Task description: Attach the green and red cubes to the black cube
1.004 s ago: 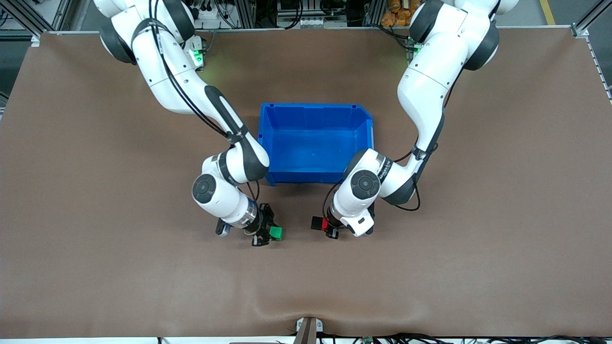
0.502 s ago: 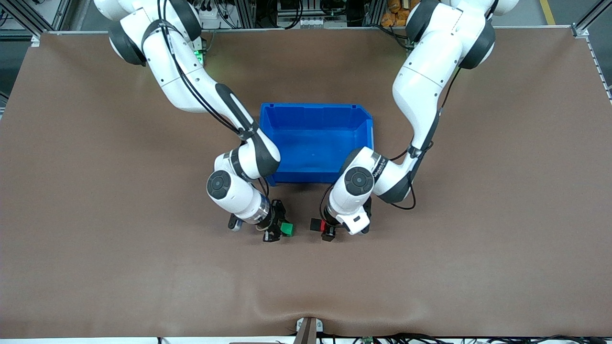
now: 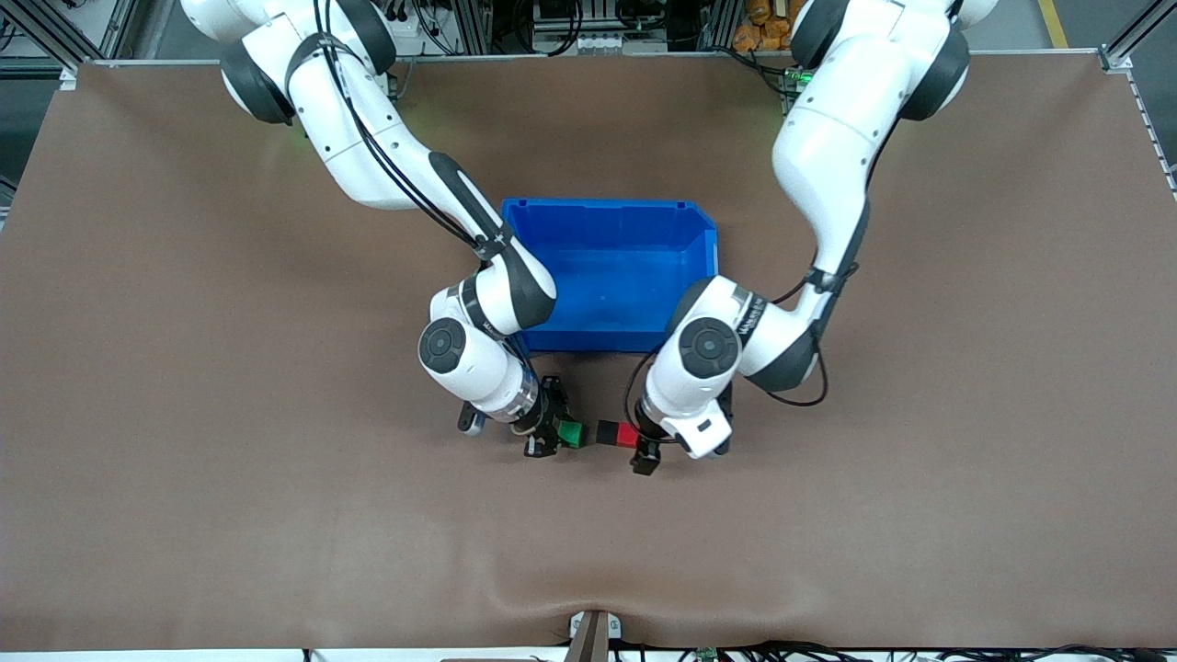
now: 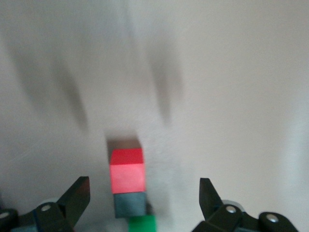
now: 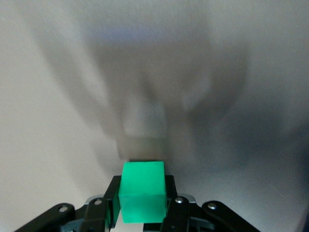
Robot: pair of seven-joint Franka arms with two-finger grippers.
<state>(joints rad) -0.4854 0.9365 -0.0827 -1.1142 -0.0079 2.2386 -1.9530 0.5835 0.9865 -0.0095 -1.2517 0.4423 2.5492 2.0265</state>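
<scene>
My right gripper point(image 3: 559, 432) was clamped on the green cube point(image 3: 571, 434). The right wrist view showed it pinched squarely between both pads, with about half of it sticking out past the fingertips. My left gripper point(image 3: 641, 443) was spread wide and held nothing. In the left wrist view the red cube point(image 4: 127, 170) sat between the two open fingers, touching neither.

The black cube point(image 3: 607, 432) lay on the table point(image 3: 276, 506), nearer to the front camera than the blue bin point(image 3: 699, 230). The red cube was stuck flush against its face toward the left arm's end.

Key relation: the three cubes made one row along the table, with green at the right arm's end, black in the middle and red at the left arm's end. Black's free face pointed straight at the green cube I was carrying. The right gripper was the nearer one to that face and the only one loaded.

In the front view green was just beside black. In the left wrist view it seemed to meet black's edge, shifted a little sideways. I could not tell whether it was seated.

Pose: the right forearm came down past the bin's corner with the wrist bent low, fingers pointing mostly down, at a slight tilt. The left wrist hung over the red end, fingers pointing down on either side of the row.

My guess was that red was done and green needed a short push along the row, with a small sideways correction. The risk was shoving the loose black and red pair away, since nothing was gripping them.
</scene>
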